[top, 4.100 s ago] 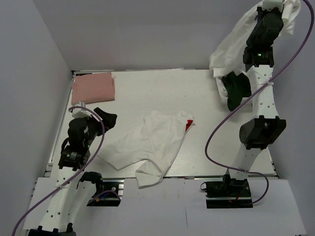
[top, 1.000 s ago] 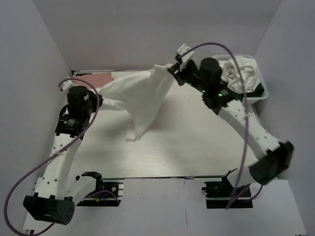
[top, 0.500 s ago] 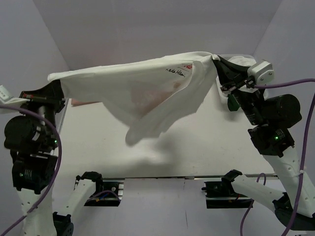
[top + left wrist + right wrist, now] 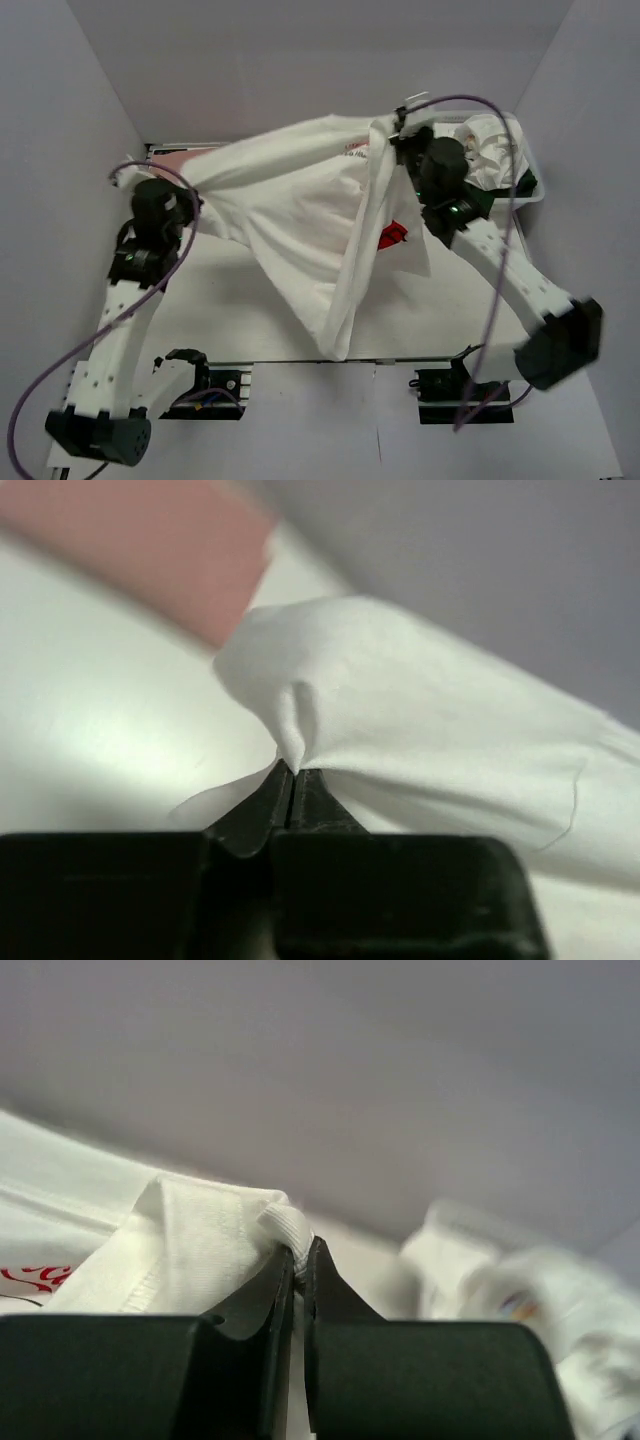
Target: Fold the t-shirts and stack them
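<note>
Over the far left part of the table [image 4: 230, 320], the left gripper [image 4: 292, 778] is squeezed tight on a bit of the big white t-shirt [image 4: 290, 200]. Its two black fingers [image 4: 255, 815] meet at the tips, and the thin cloth is pinched between them. Over the far right part, the right gripper [image 4: 298, 1257] is squeezed tight too. It holds a thick ribbed edge of the same shirt, which looks like the neck band.

Between the two grippers, the shirt hangs up in the air like a sheet on a line. The top edge runs from one gripper to the other. The middle sags down, and one long fold drops toward the near edge of the table. A red print [image 4: 393, 236] shows on the right side of the shirt, below the right gripper.

At the far left corner lies a pink t-shirt [image 4: 150, 550]. The white shirt hides most of it from above.

At the far right corner sits a white basket [image 4: 535, 196]. A heap of white clothes [image 4: 490, 142] fills it, with a bit of dark cloth [image 4: 522, 180] at one side.
</note>
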`<state>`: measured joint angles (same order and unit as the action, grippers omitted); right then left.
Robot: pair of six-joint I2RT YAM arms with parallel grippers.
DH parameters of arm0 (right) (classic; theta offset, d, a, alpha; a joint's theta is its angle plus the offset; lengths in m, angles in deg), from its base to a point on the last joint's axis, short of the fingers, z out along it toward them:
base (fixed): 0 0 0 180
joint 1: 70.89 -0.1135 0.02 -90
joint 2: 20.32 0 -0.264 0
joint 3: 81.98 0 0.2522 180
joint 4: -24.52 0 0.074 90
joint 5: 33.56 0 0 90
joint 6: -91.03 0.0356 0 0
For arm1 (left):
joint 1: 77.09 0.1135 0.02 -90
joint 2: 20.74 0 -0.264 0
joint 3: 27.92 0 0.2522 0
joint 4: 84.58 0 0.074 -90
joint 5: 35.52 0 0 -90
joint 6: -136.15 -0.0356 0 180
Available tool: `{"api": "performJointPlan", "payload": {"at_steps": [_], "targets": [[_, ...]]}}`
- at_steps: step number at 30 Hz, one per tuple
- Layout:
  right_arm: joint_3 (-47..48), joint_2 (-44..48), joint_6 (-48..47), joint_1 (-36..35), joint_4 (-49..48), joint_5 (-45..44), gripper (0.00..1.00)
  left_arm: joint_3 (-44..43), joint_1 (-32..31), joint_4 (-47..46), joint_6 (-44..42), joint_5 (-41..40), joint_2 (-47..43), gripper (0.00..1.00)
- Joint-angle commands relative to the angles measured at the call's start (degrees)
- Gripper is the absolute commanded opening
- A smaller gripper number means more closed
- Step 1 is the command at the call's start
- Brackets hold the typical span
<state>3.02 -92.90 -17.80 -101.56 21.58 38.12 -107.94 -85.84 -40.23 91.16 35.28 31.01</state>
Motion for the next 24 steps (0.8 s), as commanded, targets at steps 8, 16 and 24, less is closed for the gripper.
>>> {"api": "performJointPlan", "payload": {"at_steps": [8, 16, 24], "targets": [[9.78, -28.15, 9.25, 7.12, 21.36, 3.13, 0.9, 13.71, 0.84, 7.28, 4.47, 4.87, 19.86, 0.91], [1.8, -16.66, 18.2, 3.17, 28.19, 10.33, 0.9, 17.65, 0.84, 8.34, 5.6, 2.77, 21.2, 1.0], [-16.1, -5.48, 34.98, -6.06, 37.97, 11.04, 0.9, 18.8, 0.84, 6.06, 5.61, 0.22, 23.91, 1.0]]}}
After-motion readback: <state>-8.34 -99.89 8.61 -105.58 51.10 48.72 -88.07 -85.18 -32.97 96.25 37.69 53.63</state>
